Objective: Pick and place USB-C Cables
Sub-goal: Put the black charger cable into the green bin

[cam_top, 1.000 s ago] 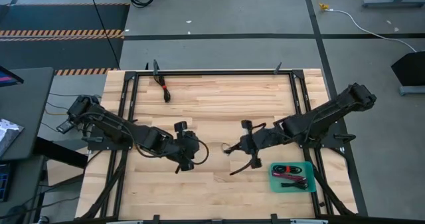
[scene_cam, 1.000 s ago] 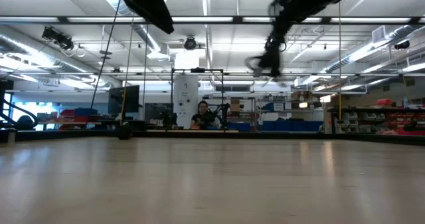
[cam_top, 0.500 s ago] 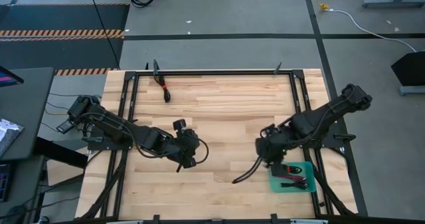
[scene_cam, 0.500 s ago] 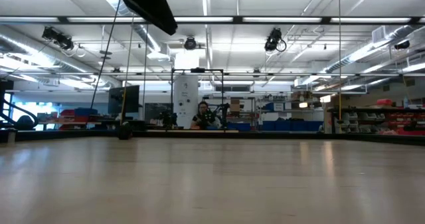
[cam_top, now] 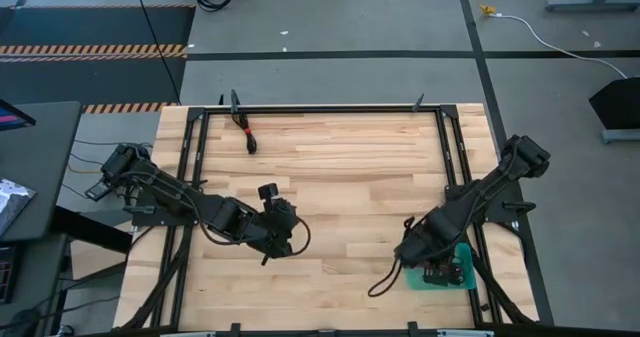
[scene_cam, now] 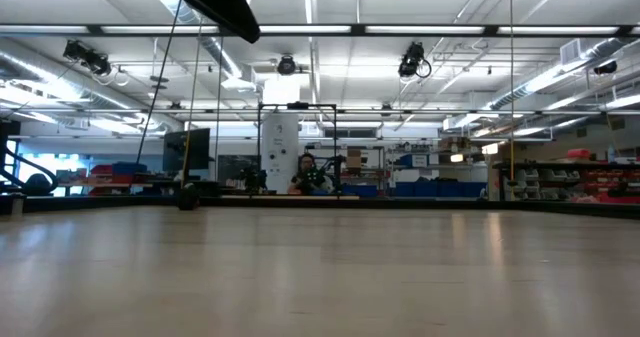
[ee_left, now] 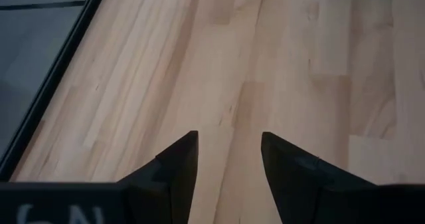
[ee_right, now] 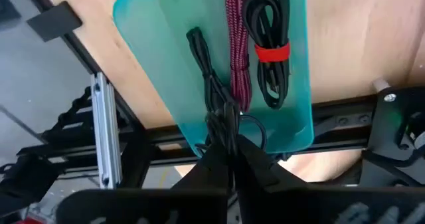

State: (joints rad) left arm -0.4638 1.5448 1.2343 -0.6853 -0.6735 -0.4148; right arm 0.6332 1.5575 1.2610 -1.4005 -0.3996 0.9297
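Note:
My right gripper (cam_top: pixel 410 249) is shut on a thin black USB-C cable (ee_right: pixel 209 84) and hovers over the teal tray (cam_top: pixel 464 280) at the table's near right corner. The tray (ee_right: pixel 146 44) holds a maroon cable bundle (ee_right: pixel 237 44), a black bundle with a red tie (ee_right: pixel 269 38) and another black bundle, all lying flat on its floor. Another black cable with red on it (cam_top: pixel 249 137) lies on the table near the far edge. My left gripper (cam_top: pixel 290 235) (ee_left: pixel 229 141) waits open over bare wood, left of the middle. My right gripper pinches the black cable between its two shut fingers (ee_right: pixel 249 161), on a bunched stretch of it (ee_right: pixel 222 121). The fingers point down at the tray. The other black bundle lies in the tray below them. A loop of the arm's own wire sticks out toward the table's left.
A black metal frame (cam_top: pixel 320 108) runs round the table, with rails (ee_right: pixel 99 117) close beside the tray. Bare wood lies between the two arms. In the low view only part of an arm (scene_cam: pixel 215 2) shows at the top, and a person (scene_cam: pixel 305 172) sits far behind the table.
My right gripper has carried the black cable from the table's middle toward the near right corner, ending over the teal tray; the arm's own wire loop has swung along with it. My left gripper has hardly moved.

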